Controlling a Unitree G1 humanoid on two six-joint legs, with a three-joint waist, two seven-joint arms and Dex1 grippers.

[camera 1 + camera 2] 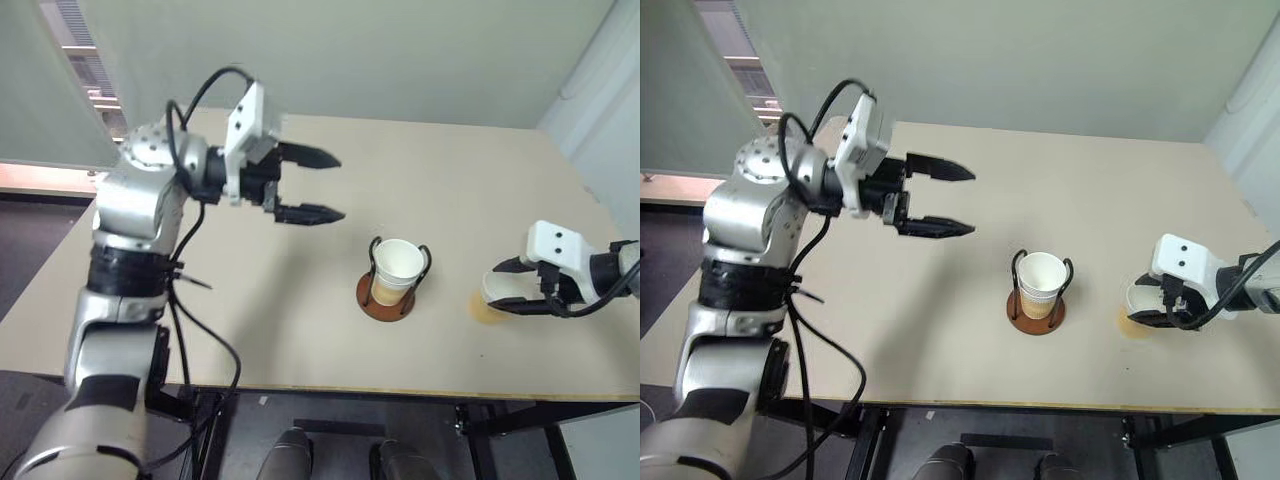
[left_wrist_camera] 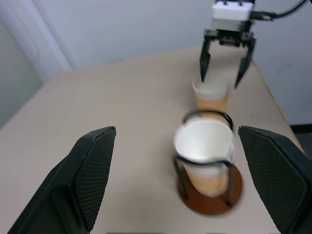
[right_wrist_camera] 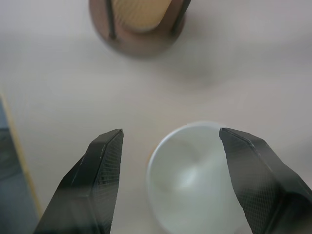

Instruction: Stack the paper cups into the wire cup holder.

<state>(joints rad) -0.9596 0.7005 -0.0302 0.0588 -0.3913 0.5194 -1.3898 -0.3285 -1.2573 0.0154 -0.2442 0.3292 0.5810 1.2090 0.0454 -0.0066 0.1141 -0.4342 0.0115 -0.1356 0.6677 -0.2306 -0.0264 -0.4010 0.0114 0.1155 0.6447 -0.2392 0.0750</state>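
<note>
A paper cup stands upright in the wire cup holder, between its two black loops, near the table's middle. My left gripper hovers open and empty above the table, up and to the left of the holder, pointing toward it. To the right of the holder a second paper cup stands upright on the table. My right gripper is open, one finger on either side of this cup's rim, with a gap on one side only.
The tan table has its front edge close below the holder. Its right edge runs just beyond the right gripper. Bare tabletop stretches behind and to the left of the holder.
</note>
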